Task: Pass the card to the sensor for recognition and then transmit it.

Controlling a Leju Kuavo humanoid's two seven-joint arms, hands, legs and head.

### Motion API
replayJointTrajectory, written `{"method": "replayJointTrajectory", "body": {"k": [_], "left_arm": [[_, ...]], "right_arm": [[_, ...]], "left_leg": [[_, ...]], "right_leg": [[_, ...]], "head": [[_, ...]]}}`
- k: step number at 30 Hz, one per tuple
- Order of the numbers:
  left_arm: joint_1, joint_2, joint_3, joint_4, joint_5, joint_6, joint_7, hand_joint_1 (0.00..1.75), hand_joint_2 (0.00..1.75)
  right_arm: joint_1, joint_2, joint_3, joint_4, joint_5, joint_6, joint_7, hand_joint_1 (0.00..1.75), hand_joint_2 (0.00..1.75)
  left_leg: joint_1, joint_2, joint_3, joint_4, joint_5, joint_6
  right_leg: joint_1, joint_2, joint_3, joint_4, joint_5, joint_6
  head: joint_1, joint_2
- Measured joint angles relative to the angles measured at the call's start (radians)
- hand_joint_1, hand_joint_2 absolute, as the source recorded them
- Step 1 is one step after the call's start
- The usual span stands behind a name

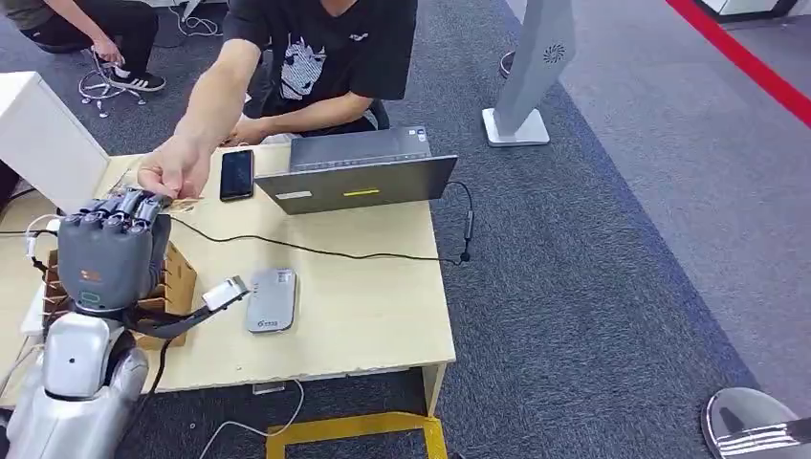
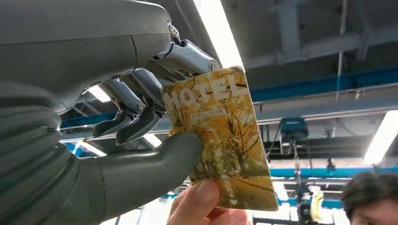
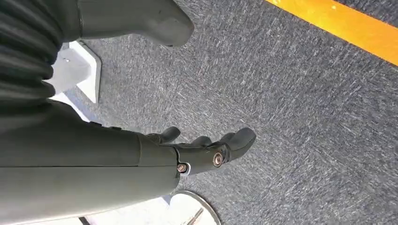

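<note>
Handing over: pinching the card (image 2: 220, 140) between left hand (image 2: 141, 117) thumb and fingers (person's hand (image 2: 202, 206) gripping its lower edge). Holding steady, easing off only once taken. Hanging slack, right hand (image 3: 206, 150), fingers loosely spread.

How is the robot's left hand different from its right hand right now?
The left hand is raised and pinches a yellow hotel card, which a person's hand also holds. The right hand holds nothing, fingers apart, and hangs over grey carpet. Both are grey.
</note>
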Motion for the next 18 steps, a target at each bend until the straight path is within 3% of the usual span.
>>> {"method": "replayJointTrajectory", "body": {"k": [1,2,3,4,11,18], "left_arm": [[0.0,0.0,-0.009,-0.009,0.006,0.0,0.0,1.75,1.75],[0.0,0.0,-0.012,-0.016,0.009,0.0,0.0,0.79,1.75],[0.0,-0.001,-0.013,-0.022,0.011,0.0,0.0,0.79,1.75],[0.0,-0.002,-0.014,-0.029,0.012,0.0,-0.001,0.0,1.75],[0.006,-0.003,-0.024,-0.077,0.013,0.0,0.001,0.0,1.75],[0.021,-0.016,-0.024,-0.081,0.104,0.0,-0.056,0.0,1.75]], "right_arm": [[-0.001,0.0,0.0,0.0,-0.002,0.0,0.0,0.0,1.75],[-0.001,0.0,0.0,0.0,-0.003,-0.001,0.0,0.0,1.75],[-0.001,0.0,0.0,0.0,-0.005,-0.002,0.0,0.0,1.75],[-0.001,0.0,0.0,0.0,-0.006,-0.003,0.0,0.0,1.75],[-0.003,0.0,0.0,0.0,-0.008,-0.007,0.003,0.0,1.75],[-0.003,0.0,0.0,0.0,-0.014,-0.01,0.006,0.0,1.75]], "left_leg": [[0.0,0.0,0.0,0.0,0.0,0.0],[0.0,0.0,0.0,0.0,0.0,0.0],[0.0,0.0,0.0,0.0,0.0,0.0],[0.0,0.0,0.0,0.0,0.0,0.0],[0.0,0.0,0.0,0.0,0.0,0.0],[0.0,0.0,0.0,0.0,0.0,0.0]], "right_leg": [[0.0,0.0,0.0,0.0,0.0,0.0],[0.0,0.0,0.0,0.0,0.0,0.0],[0.0,0.0,0.0,0.0,0.0,0.0],[0.0,0.0,0.0,0.0,0.0,0.0],[0.0,0.0,0.0,0.0,0.0,0.0],[0.0,0.0,0.0,0.0,0.0,0.0]], "head": [[0.0,0.0],[0.0,0.0],[0.0,0.0],[0.0,0.0],[0.0,0.0],[0.0,0.0]]}}
